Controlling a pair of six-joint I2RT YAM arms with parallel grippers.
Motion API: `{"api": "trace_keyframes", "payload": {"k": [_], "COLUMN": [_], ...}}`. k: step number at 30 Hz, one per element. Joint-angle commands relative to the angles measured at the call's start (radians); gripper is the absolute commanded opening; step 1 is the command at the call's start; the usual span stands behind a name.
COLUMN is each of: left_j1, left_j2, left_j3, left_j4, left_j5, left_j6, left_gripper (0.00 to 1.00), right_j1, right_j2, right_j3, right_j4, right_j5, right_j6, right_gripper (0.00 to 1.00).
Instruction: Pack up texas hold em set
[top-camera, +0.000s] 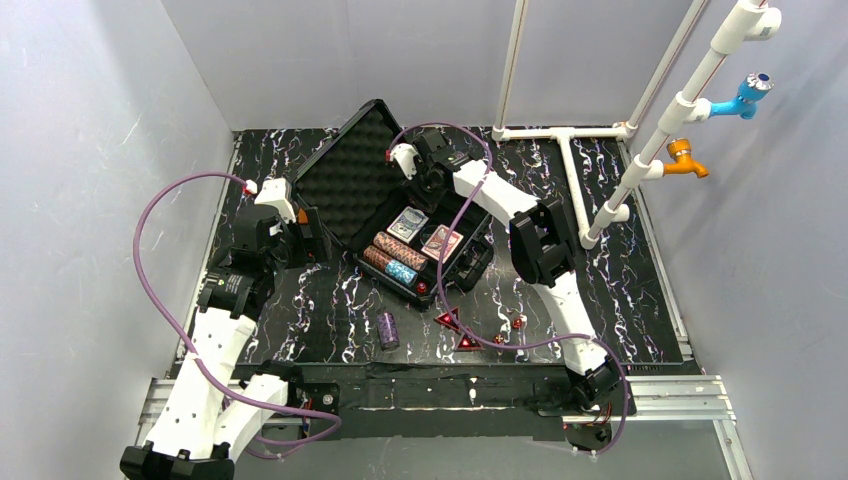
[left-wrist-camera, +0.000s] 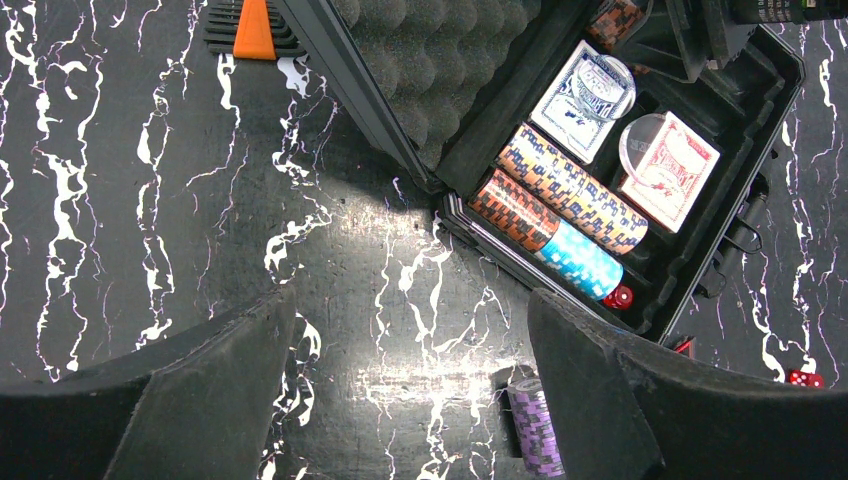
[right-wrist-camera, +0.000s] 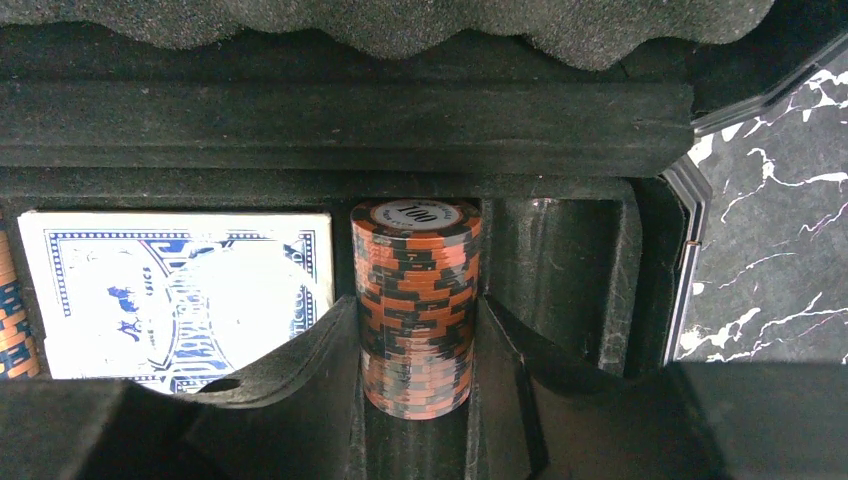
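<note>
Case: the black case (top-camera: 470, 262) lies open mid-table, with its foam-lined lid tipped back toward 10 o'clock.
Right gripper: the right gripper (right-wrist-camera: 415, 345) is in the tray's 12 o'clock corner. Its fingers are pressed against both sides of the orange-and-black chip roll (right-wrist-camera: 415, 300), which lies on its side.
Left gripper: the left gripper (left-wrist-camera: 410, 390) hangs at the case's 9 o'clock, above the table (left-wrist-camera: 120, 200). Its fingers are spread wide with nothing between them.
Decks: the blue-backed deck (right-wrist-camera: 175, 300) sits at 9 o'clock of the held roll (wrist view). The red-backed deck (left-wrist-camera: 668, 170) lies beside it in the tray.
Stowed chips: two rows lie along the tray's near side, and the blue chips (left-wrist-camera: 580, 262) end one of them.
Loose chips: the purple chip roll (top-camera: 388, 329) lies on the table at the case's 6 o'clock.
Loose bits: the red triangular markers (top-camera: 448, 319) and a red die (top-camera: 517, 323) lie at the case's 5 o'clock.
</note>
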Motion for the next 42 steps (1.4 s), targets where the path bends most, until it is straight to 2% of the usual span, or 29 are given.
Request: {"api": "trace_keyframes", "payload": {"k": [1,13,28,37,39,41,42], "left_j1": [-0.004,-0.005,-0.005,-0.005,-0.005,-0.005,-0.005], "left_j2": [-0.004,-0.003,-0.011,-0.011,-0.01,-0.008,-0.008], "left_j3": [0.009,0.009,0.009,0.004,-0.003,-0.001,0.001], "left_j4": [0.002,0.003,0.002,0.011,0.022,0.02,0.015], "left_j5": [-0.002,0.001,0.001,-0.017,-0.017,-0.022,-0.022], "left_j6": [0.01,0.01,0.008,-0.014,-0.021,-0.035,-0.04], "left_gripper": [0.84,0.84,0.84,0.85,0.89,0.97,0.98], "right_j1": [0.011,0.013,0.026,0.057,0.063,0.071,0.074], "right_j2": [-0.005,-0.036,-0.164,-0.348,-0.4,-0.452,-0.48], "right_j3": [0.056,0.053,0.051,-0.115,-0.165,-0.219,-0.246], "right_j4": [0.074,0.08,0.09,0.177,0.199,0.221,0.231], "right_j5": [0.007,0.022,0.046,0.134,0.144,0.153,0.154], "right_j6": [0.004,0.002,0.012,0.1,0.13,0.16,0.172], "right_gripper": [0.43,0.67,0.72,0.75,0.76,0.79,0.82]}}
